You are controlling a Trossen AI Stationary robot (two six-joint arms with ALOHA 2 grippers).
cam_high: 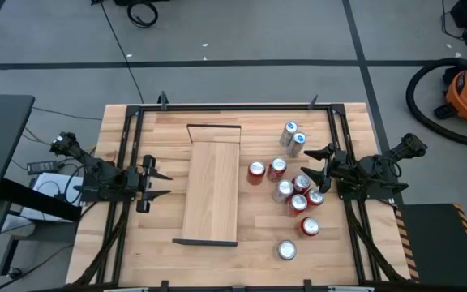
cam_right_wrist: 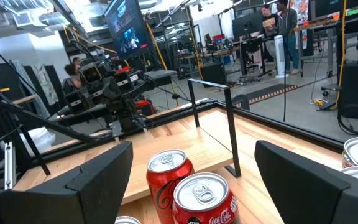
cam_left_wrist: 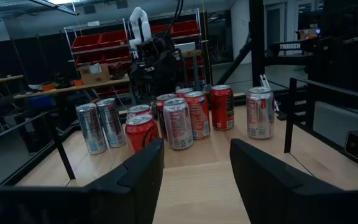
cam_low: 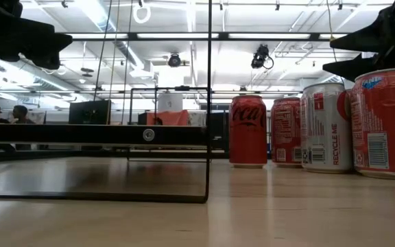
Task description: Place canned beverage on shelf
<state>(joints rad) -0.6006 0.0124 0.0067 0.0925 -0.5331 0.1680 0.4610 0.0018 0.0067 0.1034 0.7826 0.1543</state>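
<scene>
Red cans beyond empty shelf

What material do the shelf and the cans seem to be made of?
The shelf: light wood board with visible grain, matte; thin dark end rims look like metal. The cans: probably aluminium, with shiny silver tops, pull tabs and glossy red or silver printed sides.

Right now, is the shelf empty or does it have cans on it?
Empty. In the high view the shelf shows only bare wood, and all the cans stand upright on the table beside it, toward the right arm.
</scene>
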